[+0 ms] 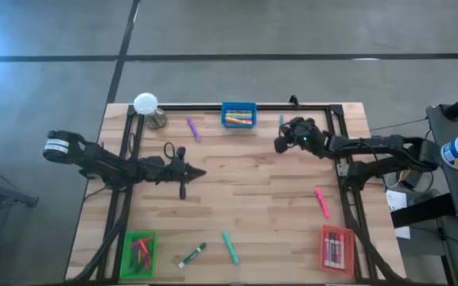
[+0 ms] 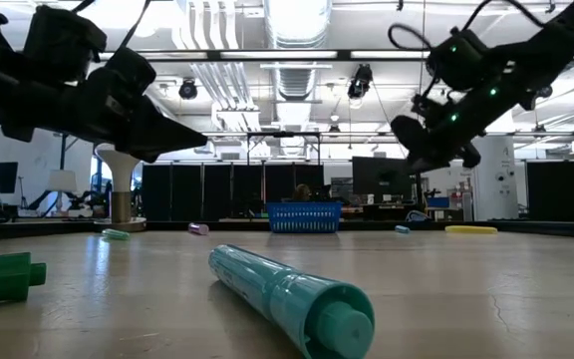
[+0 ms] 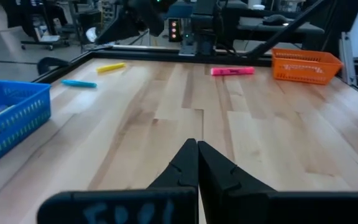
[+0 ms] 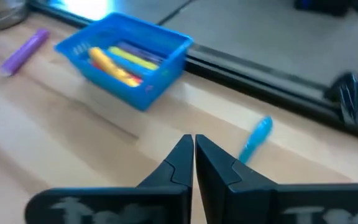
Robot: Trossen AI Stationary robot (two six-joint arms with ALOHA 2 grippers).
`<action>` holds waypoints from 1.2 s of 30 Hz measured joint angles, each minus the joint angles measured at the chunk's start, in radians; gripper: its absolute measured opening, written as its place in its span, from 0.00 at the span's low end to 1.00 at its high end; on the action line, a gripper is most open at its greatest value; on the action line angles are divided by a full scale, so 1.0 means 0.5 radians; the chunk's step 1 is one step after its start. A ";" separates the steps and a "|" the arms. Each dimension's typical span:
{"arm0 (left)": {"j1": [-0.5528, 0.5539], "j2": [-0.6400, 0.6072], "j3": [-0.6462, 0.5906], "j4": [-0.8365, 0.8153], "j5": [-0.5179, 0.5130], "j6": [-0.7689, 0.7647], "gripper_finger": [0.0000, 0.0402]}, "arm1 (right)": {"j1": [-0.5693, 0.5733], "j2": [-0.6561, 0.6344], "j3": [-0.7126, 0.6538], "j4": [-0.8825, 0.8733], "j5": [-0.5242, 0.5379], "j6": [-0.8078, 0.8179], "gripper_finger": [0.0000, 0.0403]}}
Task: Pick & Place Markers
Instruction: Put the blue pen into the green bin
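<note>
Purple marker (image 1: 193, 129), blue tray (image 1: 238, 116)

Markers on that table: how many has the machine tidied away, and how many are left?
Done: some markers already lie in the blue tray, green tray and red tray. In hand: nothing; the right pincer is shut and empty near the light blue marker. Left: loose purple, pink, teal and green-white markers. The left pincer waits mid-table.

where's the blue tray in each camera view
High: blue tray at the table's far edge, middle.
Low: small, centre, far across the table.
Left wrist: at the picture's left edge.
Right wrist: upper left, markers inside.
Shared landmark: the purple marker nearby.
</note>
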 joint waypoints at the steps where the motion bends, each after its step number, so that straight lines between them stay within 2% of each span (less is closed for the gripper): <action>1: 0.004 0.000 0.001 0.001 -0.001 0.000 0.00 | -0.023 0.025 0.000 0.008 0.001 0.036 0.03; 5: 0.011 0.000 -0.001 0.002 0.000 -0.023 0.00 | -0.109 0.204 0.039 0.007 0.041 0.180 0.06; 14: 0.012 0.001 -0.002 -0.015 -0.001 -0.046 0.00 | -0.233 0.700 0.246 0.009 0.046 0.392 0.30; 19: 0.012 0.001 -0.003 -0.031 -0.003 -0.051 0.00 | -0.237 0.908 0.337 0.000 0.158 0.425 0.35; 23: 0.012 0.000 -0.004 -0.031 -0.006 -0.065 0.00 | -0.240 1.008 0.355 -0.012 0.210 0.473 0.33; 28: 0.012 0.001 -0.003 -0.032 -0.020 -0.066 0.00 | -0.238 1.048 0.354 -0.006 0.235 0.501 0.25; 33: 0.012 0.001 -0.003 -0.029 -0.265 -0.150 0.00 | -0.235 1.031 0.346 -0.018 0.203 0.477 0.12; 36: 0.012 0.001 -0.003 -0.019 -0.290 -0.162 0.03 | -0.216 0.997 0.344 -0.070 0.188 0.447 0.07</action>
